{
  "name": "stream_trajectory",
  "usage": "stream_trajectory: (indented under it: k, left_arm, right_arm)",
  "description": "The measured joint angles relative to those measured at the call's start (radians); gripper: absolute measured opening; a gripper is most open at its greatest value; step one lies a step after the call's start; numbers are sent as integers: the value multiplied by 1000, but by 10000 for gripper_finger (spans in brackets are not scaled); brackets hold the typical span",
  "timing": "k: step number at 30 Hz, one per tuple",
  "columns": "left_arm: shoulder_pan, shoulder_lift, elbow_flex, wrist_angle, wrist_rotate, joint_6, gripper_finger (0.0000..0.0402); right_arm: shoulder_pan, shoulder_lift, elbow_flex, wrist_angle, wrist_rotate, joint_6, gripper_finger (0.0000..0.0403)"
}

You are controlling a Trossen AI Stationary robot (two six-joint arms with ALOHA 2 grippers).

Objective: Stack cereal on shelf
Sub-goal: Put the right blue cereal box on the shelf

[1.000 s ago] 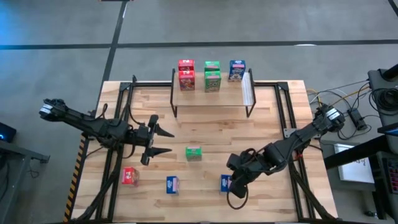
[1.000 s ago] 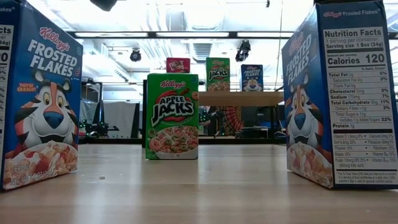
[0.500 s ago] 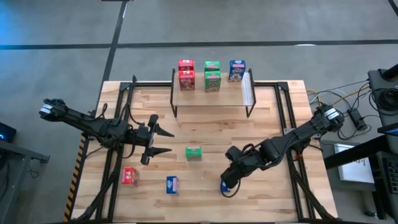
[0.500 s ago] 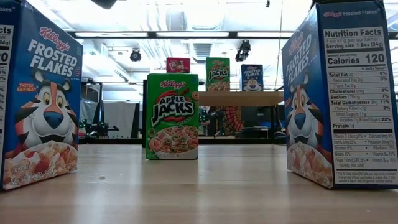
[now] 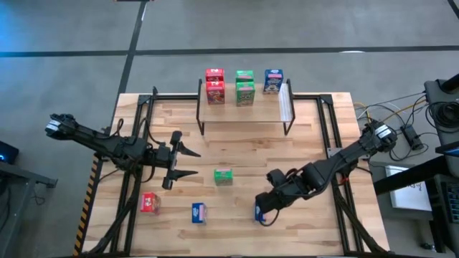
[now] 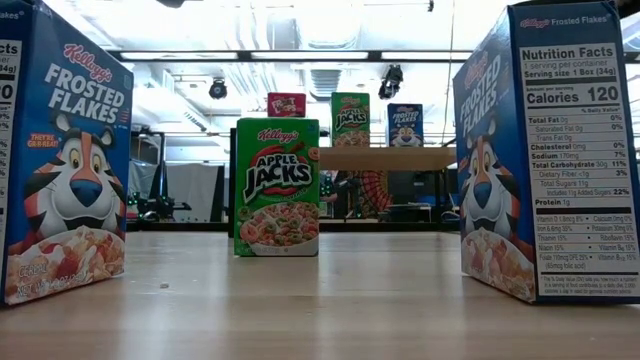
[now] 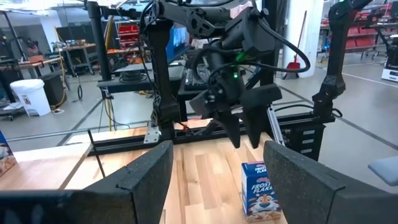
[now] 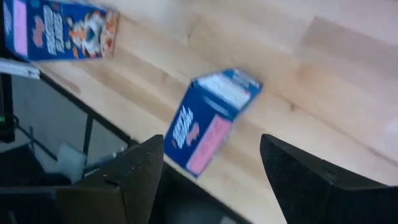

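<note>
The shelf (image 5: 244, 115) at the table's far side carries two red, two green and one blue cereal box (image 5: 272, 80). On the table stand a green box (image 5: 223, 176), a red box (image 5: 149, 203) and two blue boxes (image 5: 199, 212) (image 5: 260, 211), each on its base. My right gripper (image 5: 264, 208) is open, its fingers pointing down just above the right blue box (image 7: 258, 193) and clear of it. My left gripper (image 5: 198, 163) waits open at the table's left, holding nothing.
Black frame rails (image 5: 133, 179) run along the table's left and right sides. The near edge of the table lies close behind the right blue box (image 8: 214, 118). Bare wood lies between the green box and the shelf legs.
My right gripper has opened above the right blue box, staying at about the same height. The box stays upright on the table where it was.
</note>
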Motion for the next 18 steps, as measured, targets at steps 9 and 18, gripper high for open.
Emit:
stream_trajectory:
  k: [9, 18]
  left_arm:
    - [0, 1, 0, 0, 0, 7, 235]
    - [0, 2, 0, 8, 0, 26, 235]
  right_arm:
    - [10, 56, -2, -38, -64, -31, 236]
    - [8, 95, -2, 51, -63, -17, 241]
